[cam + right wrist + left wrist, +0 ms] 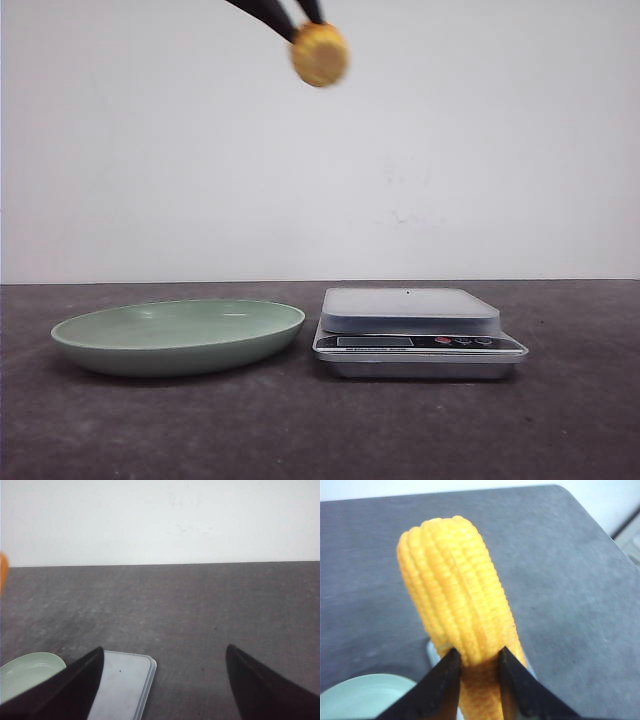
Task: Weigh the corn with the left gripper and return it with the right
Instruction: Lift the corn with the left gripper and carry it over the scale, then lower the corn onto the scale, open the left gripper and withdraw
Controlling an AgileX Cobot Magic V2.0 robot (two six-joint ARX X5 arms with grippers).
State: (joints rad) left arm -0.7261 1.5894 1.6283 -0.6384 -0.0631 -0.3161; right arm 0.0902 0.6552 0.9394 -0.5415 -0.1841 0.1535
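Landmark: the scale point(415, 330), sitting on the tabletop point(560, 420) with its display facing the camera.

Nearest, high above the tabletop: right gripper point(162, 680), fingers point(65, 687) spread wide, nothing between them.

Plate point(180, 335) lies just beside the scale, to its left, bare.

Corn point(320, 54) hangs high in the air above the gap between plate and scale, slightly plate-side of the scale's platform. Left gripper point(477, 667) is clamped on it, fingers point(442, 680) pinching its middle. Long axis runs straight out from the fingertips, away from the wrist; rounded end faces the front camera.

Judgement: weighing not yet done. The corn needs to shift over the platform, then come straight down. The left arm owns this move; the right waits.
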